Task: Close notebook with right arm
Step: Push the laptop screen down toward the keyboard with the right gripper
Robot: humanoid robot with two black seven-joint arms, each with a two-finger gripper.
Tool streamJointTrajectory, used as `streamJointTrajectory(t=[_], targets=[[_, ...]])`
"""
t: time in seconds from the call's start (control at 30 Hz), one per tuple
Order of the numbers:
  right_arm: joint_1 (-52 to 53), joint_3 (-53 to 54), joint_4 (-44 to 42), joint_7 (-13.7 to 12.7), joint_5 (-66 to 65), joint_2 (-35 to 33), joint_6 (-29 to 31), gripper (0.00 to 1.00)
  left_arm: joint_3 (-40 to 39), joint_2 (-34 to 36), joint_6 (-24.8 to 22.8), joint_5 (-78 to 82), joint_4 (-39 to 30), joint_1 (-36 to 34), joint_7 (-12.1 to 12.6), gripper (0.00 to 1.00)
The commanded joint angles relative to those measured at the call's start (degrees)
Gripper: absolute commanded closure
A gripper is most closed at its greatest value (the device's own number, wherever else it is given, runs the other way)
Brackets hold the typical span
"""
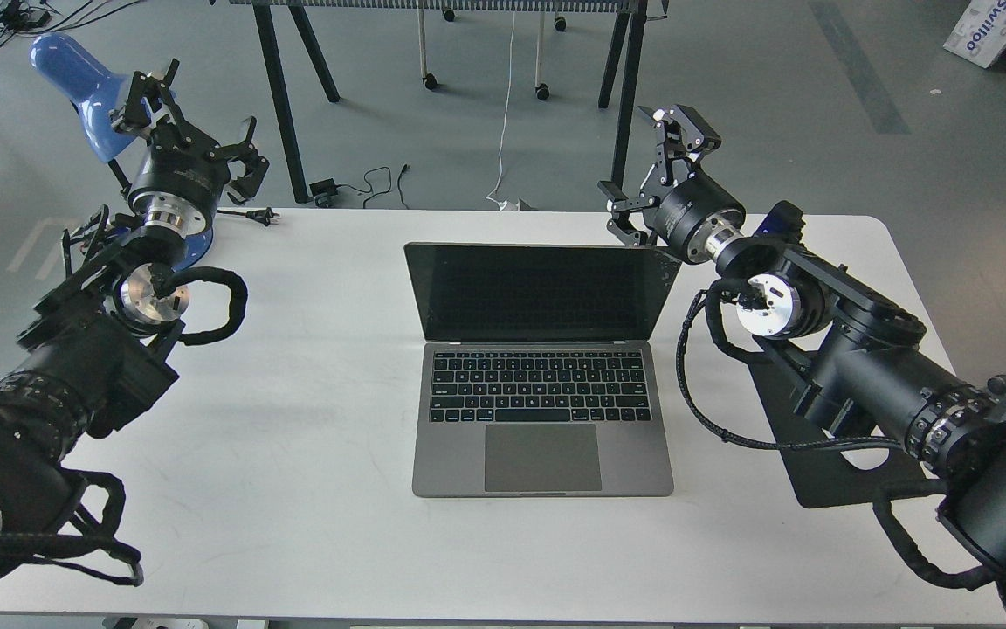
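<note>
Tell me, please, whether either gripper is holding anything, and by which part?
Nothing is held. The right gripper is open beside the notebook lid's corner; the left gripper is open too.

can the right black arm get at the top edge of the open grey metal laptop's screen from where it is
Probably yes. The right gripper, fingers open, hangs just beyond the upper right corner of the grey metal laptop, whose lid stands open. Nothing shows between the two.

A white box (992, 31) on the floor at the upper right of the frame bore blue, upside-down lettering, perhaps "Swilloo". The notebook's (542, 419) key legends were too small to read.
</note>
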Motion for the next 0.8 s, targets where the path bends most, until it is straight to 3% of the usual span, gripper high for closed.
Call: streamJointTrajectory(t=[0.0, 0.3, 0.77], targets=[[-1.5, -1.5, 7.1, -0.9, 0.0, -4.2, -2.1, 0.00, 0.0, -0.1, 0.0, 0.0, 0.0, 0.0, 0.0, 0.00], [-6.9, -3.2, 22.1, -1.6, -0.2, -12.9, -5.4, 0.00, 0.0, 0.0, 0.0, 0.0, 0.1, 0.0, 0.0, 0.00], [-15.9, -3.4, 30.7, -2.0, -3.5, -16.0, -5.7, 0.00, 0.0, 0.0, 0.0, 0.0, 0.1, 0.0, 0.0, 0.00]])
